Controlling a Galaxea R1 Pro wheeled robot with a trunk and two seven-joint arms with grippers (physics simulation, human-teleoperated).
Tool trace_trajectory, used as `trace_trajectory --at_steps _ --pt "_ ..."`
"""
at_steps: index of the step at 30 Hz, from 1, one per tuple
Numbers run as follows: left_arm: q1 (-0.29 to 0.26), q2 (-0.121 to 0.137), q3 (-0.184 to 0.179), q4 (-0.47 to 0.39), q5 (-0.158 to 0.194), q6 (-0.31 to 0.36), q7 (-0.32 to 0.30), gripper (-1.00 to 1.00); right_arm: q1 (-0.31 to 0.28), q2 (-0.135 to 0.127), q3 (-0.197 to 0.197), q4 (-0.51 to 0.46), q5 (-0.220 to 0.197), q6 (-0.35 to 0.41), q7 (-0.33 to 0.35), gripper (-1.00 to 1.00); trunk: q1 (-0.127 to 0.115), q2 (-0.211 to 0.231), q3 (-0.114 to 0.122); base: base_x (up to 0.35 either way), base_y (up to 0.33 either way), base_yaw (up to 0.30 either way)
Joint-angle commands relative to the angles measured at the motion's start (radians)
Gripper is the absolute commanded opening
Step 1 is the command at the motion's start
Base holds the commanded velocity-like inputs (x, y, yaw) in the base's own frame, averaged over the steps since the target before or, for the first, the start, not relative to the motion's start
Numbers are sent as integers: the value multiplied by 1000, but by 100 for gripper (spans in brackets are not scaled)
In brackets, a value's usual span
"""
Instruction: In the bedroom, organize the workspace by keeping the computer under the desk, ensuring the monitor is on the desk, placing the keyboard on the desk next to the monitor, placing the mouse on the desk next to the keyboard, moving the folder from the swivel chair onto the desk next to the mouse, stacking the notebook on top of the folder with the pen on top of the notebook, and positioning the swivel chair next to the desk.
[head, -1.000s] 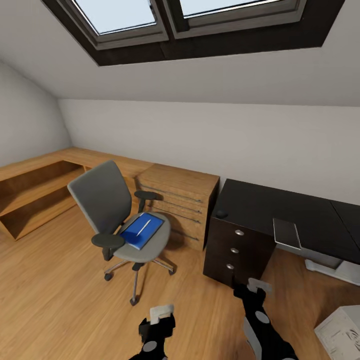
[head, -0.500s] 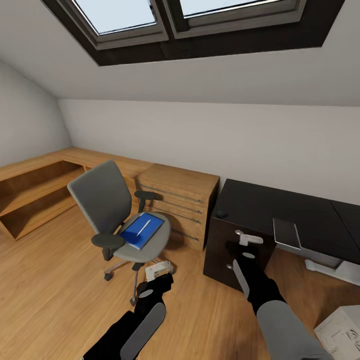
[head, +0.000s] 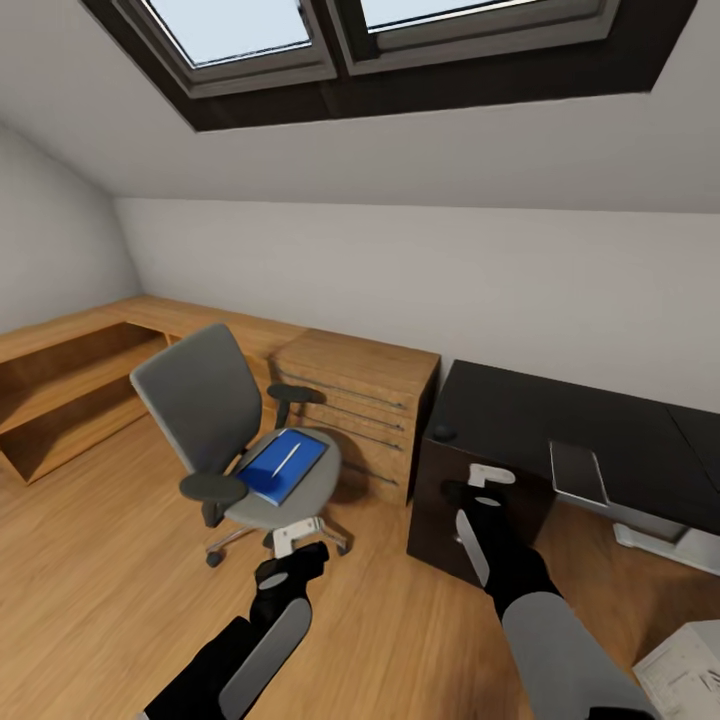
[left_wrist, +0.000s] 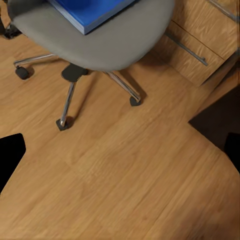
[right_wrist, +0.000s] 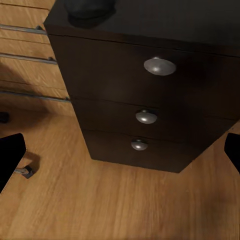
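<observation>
folder (head: 284, 467) unheld, both jaws apart

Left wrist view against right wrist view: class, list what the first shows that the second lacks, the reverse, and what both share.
Left wrist alone: the swivel chair's seat with the blue folder lying on it, and the chair's star base on castors. Right wrist alone: the dark desk's drawer front with three round knobs, and a dark mouse on the desk top. Both: the wooden floor and the light wooden drawer unit.
</observation>
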Motion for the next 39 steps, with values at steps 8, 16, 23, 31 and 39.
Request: trace_trajectory --at_steps 8,16,23,31,39 --pt "-1 5 -28 4 9 7 4 100 8 7 -2 -2 1 11 -2 100 1 -1 -1 303 0 0" --pt "-1 0 -33 30 12 15 3 100 9 5 -1 -4 4 11 -2 100 1 -1 -1 322 0 0" --pt "-1 -1 -32 32 10 14 3 100 9 3 0 -4 5 11 -2 100 1 -1 -1 323 0 0" --pt "-1 -1 -33 31 8 14 3 100 9 1 0 -4 8 6 -2 100 1 -1 -1 323 0 0" --pt "-1 0 -38 29 4 14 4 100 10 0 0 -2 10 2 0 100 1 -1 -1 322 0 0"
